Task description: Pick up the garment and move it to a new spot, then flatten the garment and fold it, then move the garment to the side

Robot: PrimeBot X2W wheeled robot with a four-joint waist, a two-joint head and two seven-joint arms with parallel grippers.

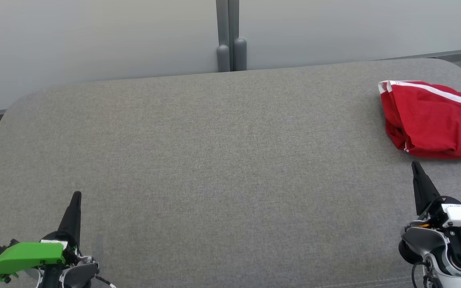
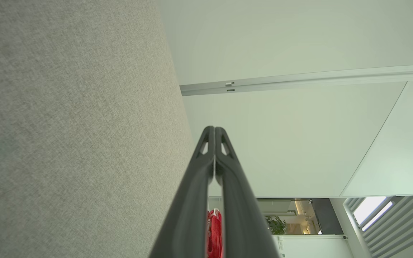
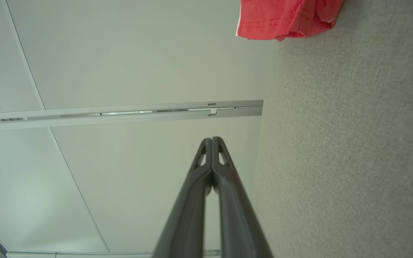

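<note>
Soft, even, bright light falls on the table (image 1: 214,168), with no glare. The garment (image 1: 434,120) casts a thin, faint shadow on the table along its near edge. The table's weave is crisp in the head view. The left gripper (image 2: 214,128) and right gripper (image 3: 212,139) are sharp at the tips and blurred lower down. In both wrist views the table's edge bows. A window (image 2: 371,211) beyond the table is blown out.

We record the table (image 1: 214,160) top as grey woven cloth, matt and finely rough. The garment (image 1: 434,120), at the table's far right, is red matt cloth, creased, with white bands. The left gripper (image 1: 77,195) and right gripper (image 1: 414,164) have dark matt plastic-looking fingers. The green cover (image 1: 26,256), at the table's near left, is smooth plastic.
</note>
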